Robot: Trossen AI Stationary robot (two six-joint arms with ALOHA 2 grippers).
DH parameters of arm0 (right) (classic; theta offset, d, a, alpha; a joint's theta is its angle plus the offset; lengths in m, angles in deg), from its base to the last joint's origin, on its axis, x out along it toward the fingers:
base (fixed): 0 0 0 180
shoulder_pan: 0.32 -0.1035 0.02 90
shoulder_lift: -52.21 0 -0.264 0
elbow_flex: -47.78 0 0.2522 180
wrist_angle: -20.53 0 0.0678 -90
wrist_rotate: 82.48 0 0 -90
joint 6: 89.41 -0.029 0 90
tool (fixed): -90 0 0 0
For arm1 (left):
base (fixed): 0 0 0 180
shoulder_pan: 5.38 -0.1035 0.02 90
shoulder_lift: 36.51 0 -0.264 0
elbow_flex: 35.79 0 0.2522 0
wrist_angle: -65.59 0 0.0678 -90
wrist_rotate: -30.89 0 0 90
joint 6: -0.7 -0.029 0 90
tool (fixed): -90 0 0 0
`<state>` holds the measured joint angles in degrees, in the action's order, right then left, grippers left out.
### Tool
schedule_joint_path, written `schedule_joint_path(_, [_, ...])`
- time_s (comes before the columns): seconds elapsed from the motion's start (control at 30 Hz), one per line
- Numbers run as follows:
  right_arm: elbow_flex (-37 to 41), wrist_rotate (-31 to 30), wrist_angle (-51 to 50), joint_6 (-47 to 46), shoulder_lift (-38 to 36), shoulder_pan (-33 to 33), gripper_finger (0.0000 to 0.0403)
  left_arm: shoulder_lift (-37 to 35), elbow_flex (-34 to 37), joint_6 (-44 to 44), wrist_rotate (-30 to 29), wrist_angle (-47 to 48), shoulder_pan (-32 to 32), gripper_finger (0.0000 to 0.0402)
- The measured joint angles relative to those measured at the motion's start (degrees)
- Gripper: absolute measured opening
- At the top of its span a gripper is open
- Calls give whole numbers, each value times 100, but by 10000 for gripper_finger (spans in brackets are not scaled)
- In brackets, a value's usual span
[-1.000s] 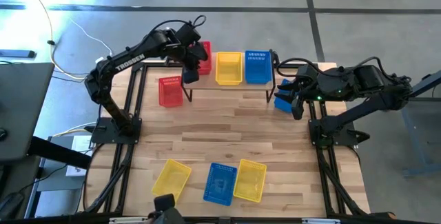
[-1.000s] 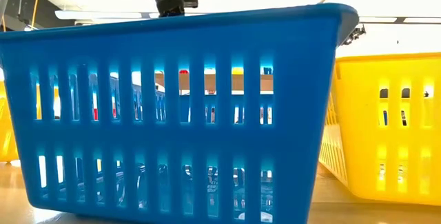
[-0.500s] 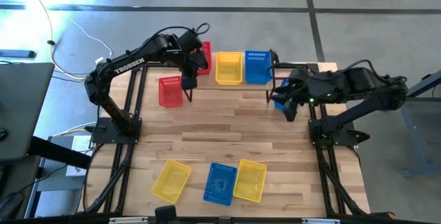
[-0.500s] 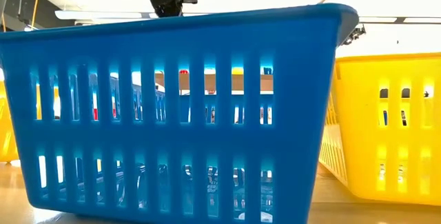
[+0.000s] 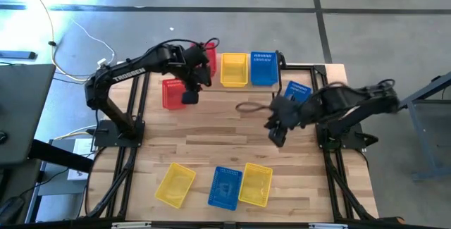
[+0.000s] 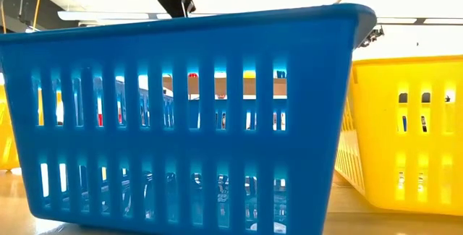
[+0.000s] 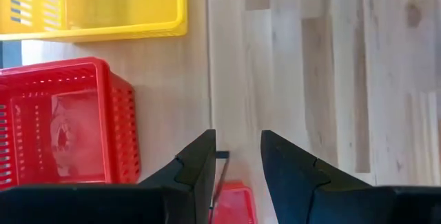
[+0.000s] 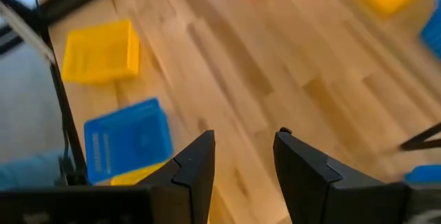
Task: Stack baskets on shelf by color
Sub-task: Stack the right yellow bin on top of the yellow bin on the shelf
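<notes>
Swung right gripper empty, jaws apart, off the blue basket by the shelf's right end toward the near-edge baskets; left gripper parted, empty, above the red basket.

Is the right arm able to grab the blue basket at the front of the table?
Probably yes. The right gripper is open and empty above bare wood, and nothing stands between it and the blue basket, though yellow baskets crowd its sides.

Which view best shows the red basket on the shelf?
The left wrist view: the red basket fills its side, open interior visible on the shelf. The high view shows it partly behind the left arm; the low view only red glimpses; the right wrist view nothing clear.
</notes>
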<state>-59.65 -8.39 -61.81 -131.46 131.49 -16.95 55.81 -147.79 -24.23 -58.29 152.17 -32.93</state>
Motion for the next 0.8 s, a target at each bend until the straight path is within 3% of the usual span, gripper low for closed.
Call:
schedule_joint_path(0.57, [0, 345, 49, -952, 1486, -1582, 134, -464, 0, 492, 0, 391, 256, 106])
schedule_joint_path(0.8, [0, 530, 756, -1195, 2039, -2171, 134, -458, 0, 526, 0, 391, 253, 106])
